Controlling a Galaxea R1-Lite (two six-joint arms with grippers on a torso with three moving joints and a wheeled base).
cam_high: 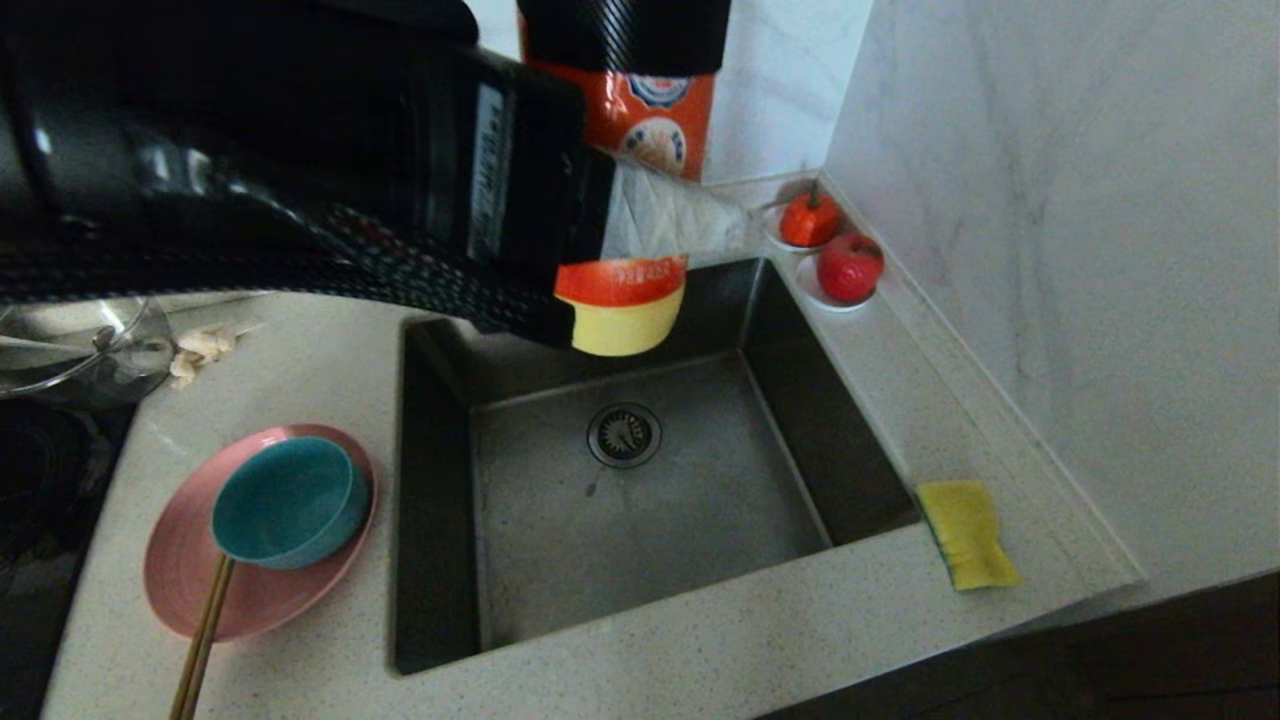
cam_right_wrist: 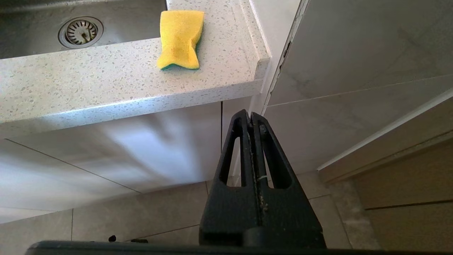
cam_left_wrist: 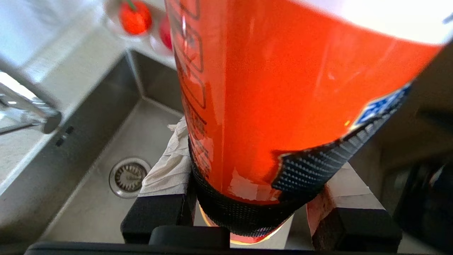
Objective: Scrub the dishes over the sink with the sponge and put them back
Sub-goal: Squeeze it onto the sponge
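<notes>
My left gripper point(cam_high: 640, 205) hangs over the back of the sink point(cam_high: 640, 520), shut on an orange bottle point(cam_high: 650, 110) that has a black band and a yellow end pointing down. In the left wrist view the bottle point(cam_left_wrist: 283, 88) fills the space between the white-wrapped fingers point(cam_left_wrist: 166, 166), above the drain. On the counter left of the sink, the teal bowl point(cam_high: 290, 515) sits on the pink plate point(cam_high: 180, 570). The chopsticks point(cam_high: 205, 640) lean on the plate's near rim. The yellow sponge point(cam_high: 967, 535) lies on the counter right of the sink. My right gripper point(cam_right_wrist: 250, 118) is shut and empty, parked below the counter edge.
A clear glass bowl point(cam_high: 70, 340) and small white bits point(cam_high: 200, 350) lie at the back left. Two white saucers with red fruit point(cam_high: 850, 268) stand in the back right corner by the marble wall. The chrome tap point(cam_left_wrist: 28, 109) reaches over the basin.
</notes>
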